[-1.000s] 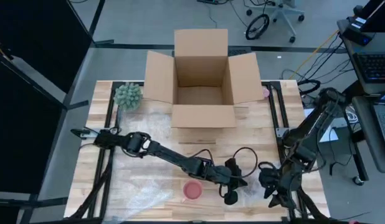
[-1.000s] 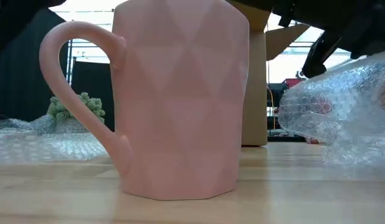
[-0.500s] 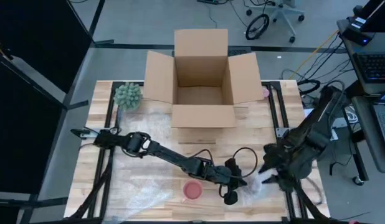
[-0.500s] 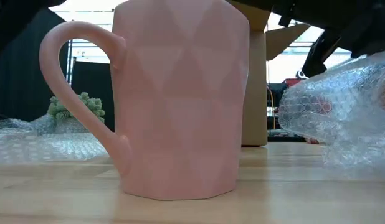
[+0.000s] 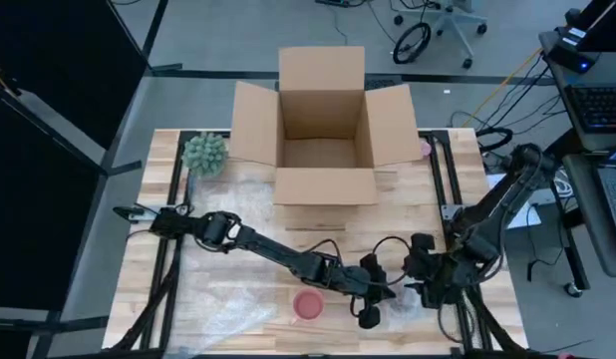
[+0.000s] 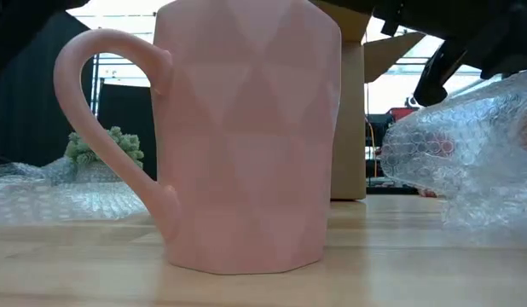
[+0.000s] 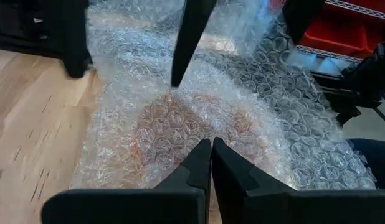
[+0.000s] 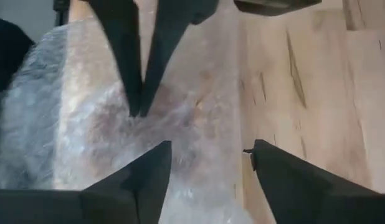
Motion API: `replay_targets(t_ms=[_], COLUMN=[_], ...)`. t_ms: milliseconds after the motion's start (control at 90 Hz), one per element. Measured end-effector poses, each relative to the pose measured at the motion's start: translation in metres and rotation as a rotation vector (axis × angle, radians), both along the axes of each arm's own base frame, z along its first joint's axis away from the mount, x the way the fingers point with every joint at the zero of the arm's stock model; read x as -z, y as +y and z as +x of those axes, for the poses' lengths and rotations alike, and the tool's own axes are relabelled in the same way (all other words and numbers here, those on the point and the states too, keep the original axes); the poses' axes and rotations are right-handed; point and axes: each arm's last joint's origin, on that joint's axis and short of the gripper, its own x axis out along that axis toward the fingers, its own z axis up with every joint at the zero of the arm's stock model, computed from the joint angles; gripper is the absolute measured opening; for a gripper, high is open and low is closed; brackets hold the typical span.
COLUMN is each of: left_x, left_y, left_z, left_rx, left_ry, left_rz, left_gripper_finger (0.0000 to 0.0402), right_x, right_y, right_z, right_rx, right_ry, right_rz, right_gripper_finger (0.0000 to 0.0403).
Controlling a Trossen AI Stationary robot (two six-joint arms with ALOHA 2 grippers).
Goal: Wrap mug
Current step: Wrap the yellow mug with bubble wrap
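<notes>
A pink faceted mug [image 5: 308,305] [image 6: 246,136] stands upright on the wooden table near its front edge. Just to its right lies a bunched sheet of bubble wrap [image 5: 400,302] [image 6: 468,145], partly raised off the table. My left gripper [image 5: 371,301] [image 7: 211,146] is shut, on or just over this wrap. My right gripper [image 5: 415,284] [image 8: 208,152] stands open close over the wrap's right side and faces the left gripper. My left gripper has the shut, empty tips of its two fingers on or just over the bubble wrap, slanting down from the table's left. The wrap bulges under the fingertips, and its lower part [image 6: 494,213] rests on the table. My right gripper's open fingers [image 8: 149,177] stand over the wrap [image 8: 118,124]; I cannot tell whether they touch it.
An open cardboard box [image 5: 323,130] stands at the far middle of the table, with a green spiky ball [image 5: 204,153] to its left. More bubble wrap lies at the near left [image 5: 223,311]. Bare wood shows between the box and the mug.
My right gripper has swung from the table's near right corner toward the left and slightly away from the near edge, up to the bubble wrap and the left gripper. The mug and the wrap have stayed in place.
</notes>
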Motion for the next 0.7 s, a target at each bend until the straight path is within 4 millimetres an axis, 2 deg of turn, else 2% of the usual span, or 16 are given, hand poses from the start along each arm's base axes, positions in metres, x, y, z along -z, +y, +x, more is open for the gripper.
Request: replay_targets(t_ms=[189, 556, 700], left_x=[0.000, 0.000, 0.000], left_y=[0.000, -0.002, -0.002], left_z=[0.000, -0.001, -0.001], left_rx=[0.000, 0.005, 0.005], left_ry=[0.000, 0.002, 0.005], left_rz=[0.000, 0.001, 0.001], left_gripper_finger=[0.0000, 0.0000, 0.0000], right_x=[0.017, 0.073, 0.086], right_y=[0.008, 0.029, 0.033], right_z=[0.013, 0.031, 0.035], right_rx=[0.030, 0.054, 0.060], right_ry=[0.047, 0.221, 0.256], right_rz=[-0.033, -0.185, -0.200], right_gripper_finger=[0.0248, 0.0238, 0.0238])
